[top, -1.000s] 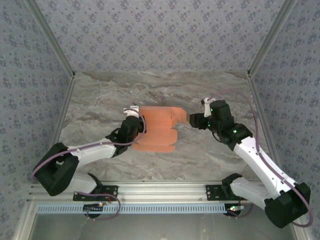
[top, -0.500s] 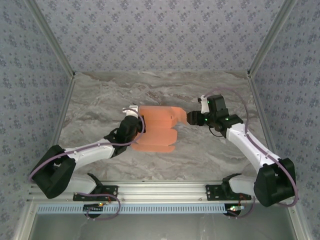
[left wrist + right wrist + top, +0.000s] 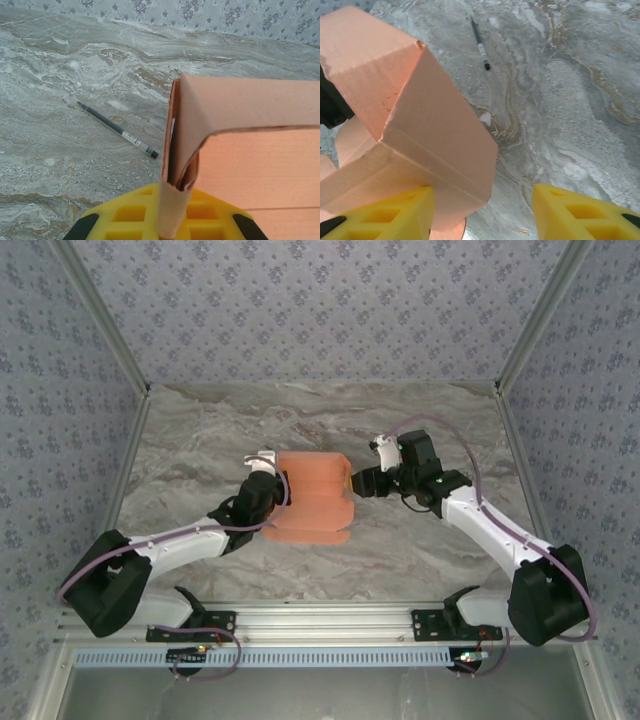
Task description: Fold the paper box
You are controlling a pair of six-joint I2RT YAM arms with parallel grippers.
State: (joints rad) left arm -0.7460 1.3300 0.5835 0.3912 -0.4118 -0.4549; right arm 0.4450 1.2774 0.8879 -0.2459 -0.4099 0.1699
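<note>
Leftward, my right gripper (image 3: 356,483) slid in toward the paper box (image 3: 312,498); fingers spread, box flap partly between them. Left gripper (image 3: 284,490) fingers pinch the box's opposite edge.

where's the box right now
In the top view the box sits at the middle of the table, the left gripper clamped on its left edge and the open right gripper at its right flap.
</note>
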